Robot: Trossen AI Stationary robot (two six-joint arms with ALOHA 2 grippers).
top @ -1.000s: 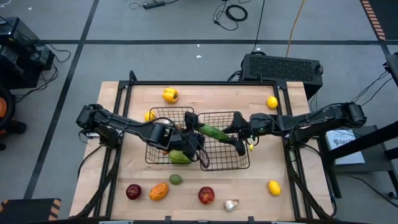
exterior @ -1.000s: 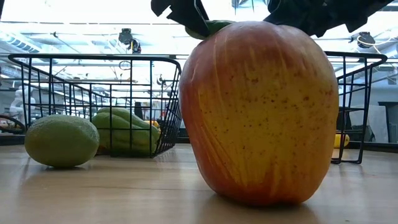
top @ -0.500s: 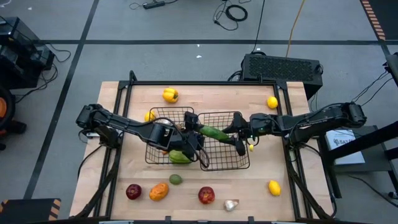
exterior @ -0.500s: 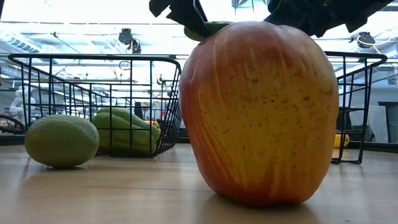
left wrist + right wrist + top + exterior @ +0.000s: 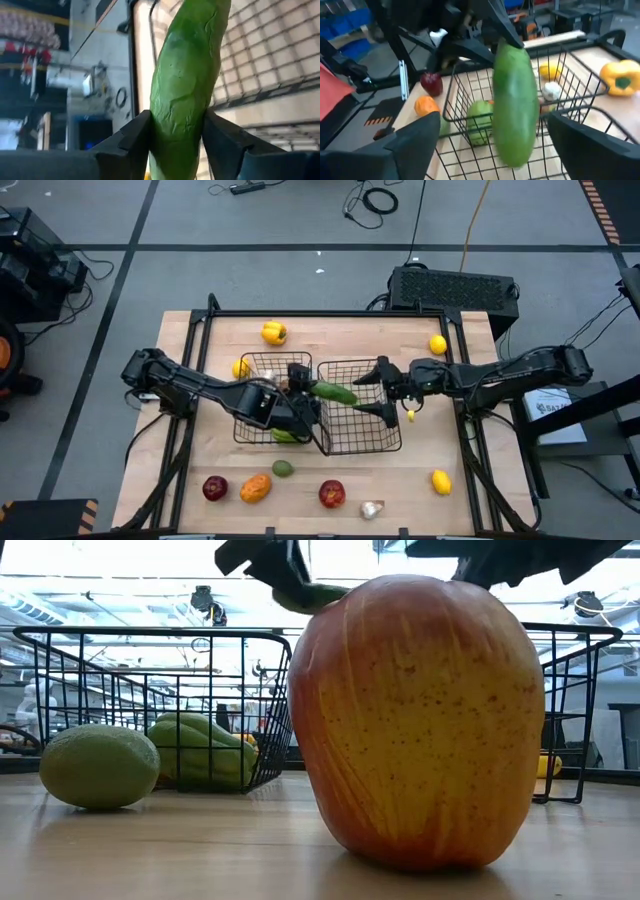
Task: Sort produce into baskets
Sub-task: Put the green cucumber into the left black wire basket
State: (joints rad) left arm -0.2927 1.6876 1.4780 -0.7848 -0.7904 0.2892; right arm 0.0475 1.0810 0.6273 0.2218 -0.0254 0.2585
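Observation:
A green cucumber (image 5: 335, 392) hangs in the air over the two black wire baskets, the left one (image 5: 262, 358) and the right one (image 5: 365, 442). My left gripper (image 5: 308, 387) is shut on the cucumber's left end. My right gripper (image 5: 383, 391) stands open just beyond its right end, one finger on each side (image 5: 415, 140) without touching it. The left basket holds a green pepper (image 5: 205, 748) and, in the right wrist view, a garlic bulb (image 5: 551, 91). A big red-yellow apple (image 5: 420, 720) fills the low view. My left gripper pinches the cucumber (image 5: 177, 115) between its two fingers (image 5: 132, 137), near its left end. The fingers come from the table's left, slanting down, and the cucumber runs on along them toward the right gripper. It is lifted clear above the baskets.
Loose on the table are a yellow pepper (image 5: 273, 332), lemons (image 5: 437, 345) (image 5: 441, 480) (image 5: 240, 367), a dark red apple (image 5: 215, 488), an orange pepper (image 5: 256, 487), a red apple (image 5: 332, 494), a garlic bulb (image 5: 371, 508) and a green fruit (image 5: 283, 469).
My right gripper has opened and let go of the cucumber's right end. The cucumber now hangs from my left gripper alone and has shifted slightly toward the table's left.

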